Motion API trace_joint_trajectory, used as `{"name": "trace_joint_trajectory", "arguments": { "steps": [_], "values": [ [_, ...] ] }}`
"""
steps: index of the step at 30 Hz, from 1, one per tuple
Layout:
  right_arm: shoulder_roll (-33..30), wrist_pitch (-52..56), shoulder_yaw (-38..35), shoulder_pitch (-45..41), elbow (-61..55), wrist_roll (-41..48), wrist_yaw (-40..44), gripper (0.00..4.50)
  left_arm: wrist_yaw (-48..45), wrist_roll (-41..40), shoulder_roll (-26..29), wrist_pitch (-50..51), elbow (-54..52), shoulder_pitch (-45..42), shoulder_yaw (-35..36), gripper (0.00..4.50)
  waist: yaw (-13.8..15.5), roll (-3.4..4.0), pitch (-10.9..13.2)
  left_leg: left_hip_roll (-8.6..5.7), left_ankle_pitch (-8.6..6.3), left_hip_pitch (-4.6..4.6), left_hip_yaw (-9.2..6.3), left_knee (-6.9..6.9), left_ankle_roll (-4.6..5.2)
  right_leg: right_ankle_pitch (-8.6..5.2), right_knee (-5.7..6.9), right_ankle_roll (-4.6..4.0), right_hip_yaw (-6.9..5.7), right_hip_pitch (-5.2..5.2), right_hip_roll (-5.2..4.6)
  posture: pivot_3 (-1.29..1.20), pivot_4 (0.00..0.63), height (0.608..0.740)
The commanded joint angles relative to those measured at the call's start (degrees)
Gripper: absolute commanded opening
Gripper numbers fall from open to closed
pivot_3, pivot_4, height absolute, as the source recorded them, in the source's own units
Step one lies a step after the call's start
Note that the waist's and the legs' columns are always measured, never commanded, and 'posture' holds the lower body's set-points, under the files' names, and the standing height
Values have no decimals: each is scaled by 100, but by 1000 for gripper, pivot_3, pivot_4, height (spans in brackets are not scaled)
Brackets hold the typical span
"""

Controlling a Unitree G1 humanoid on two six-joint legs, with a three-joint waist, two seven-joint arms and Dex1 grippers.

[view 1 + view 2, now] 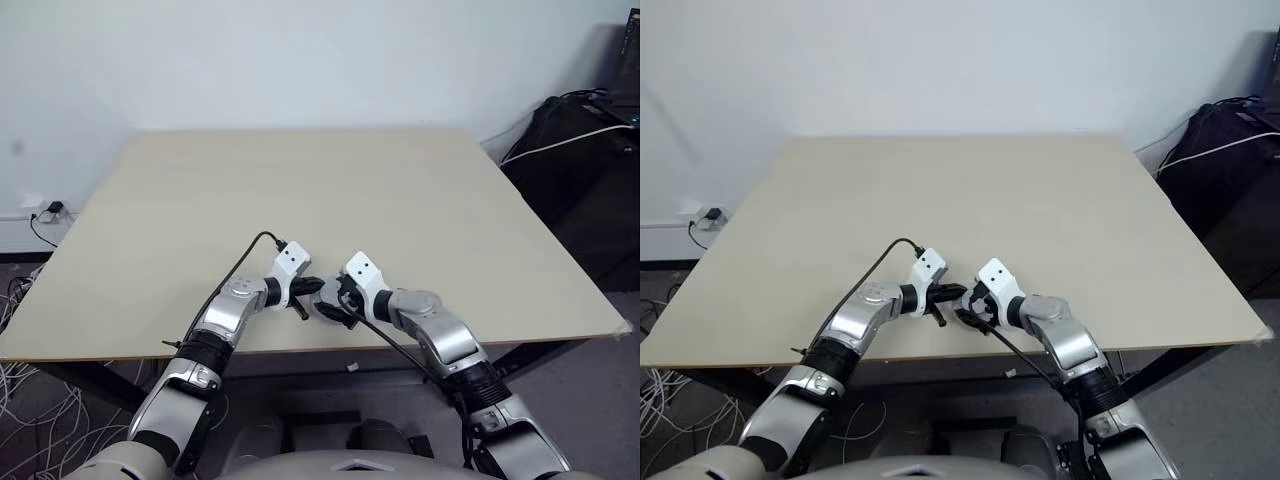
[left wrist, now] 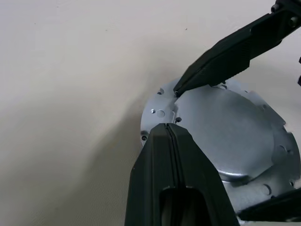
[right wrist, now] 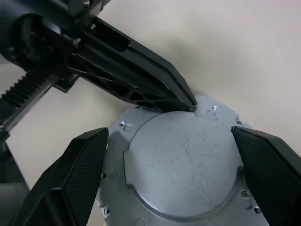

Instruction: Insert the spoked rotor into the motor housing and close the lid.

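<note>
Silver-grey metal caught our attention first: the lid (image 3: pixel 181 160), a round disc with a raised flat centre and a notched, screw-holed flange, lay on the pale beige wooden table (image 1: pixel 330 190) near its front edge, between the two arms. Whatever sat beneath the lid we could not make out.

We saw the left gripper (image 2: pixel 170 141) with its two black fingers pressed tightly together, nothing between them. Their joined tip rested at the flange of the lid, pointing in over its rim.

We saw the right gripper (image 3: pixel 181 174) spread wide, one textured black finger (image 3: pixel 80 169) on each side of the lid, close to the flange. Whether the pads actually pressed on the metal we could not tell. In the left wrist view, one of those fingers (image 2: pixel 225 56) reached down to the lid's rim just beside the closed left tip.

From the head views, both grippers met at one spot near the table's front edge, left gripper (image 1: pixel 940 297) and right gripper (image 1: pixel 968 305) angled toward each other.

A dark bag with a white cable (image 1: pixel 580 135) stood beyond the table's right side.
</note>
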Motion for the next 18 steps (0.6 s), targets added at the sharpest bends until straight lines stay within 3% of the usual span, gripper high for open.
{"name": "trace_joint_trajectory", "arguments": {
  "steps": [1, 11, 18],
  "values": [
    [35, -6, -154, -25, -353, 182, 26, 4477, -23, 55, -24, 56, 44, 83, -112, 0, 4, 0, 0, 0, 0, 0, 0, -3, 0, -1, 0, -2, 0, -1, 0, 0, 0, 740],
    [-14, -32, -490, 116, -596, 255, -227, 4477, -29, 38, -60, 54, 44, 91, -125, 0, 15, 0, 0, -2, 0, -2, -1, -5, 0, -3, -1, -5, -1, -2, -3, 0, 0, 740],
    [-426, 621, -916, 751, -1904, 1037, 140, 4477, -22, 27, -78, 57, 29, 108, -127, 0, 37, -2, 1, -2, -1, -4, -3, -4, 1, -4, -3, -7, -2, -2, -4, 0, 0, 740]
  ]
}}
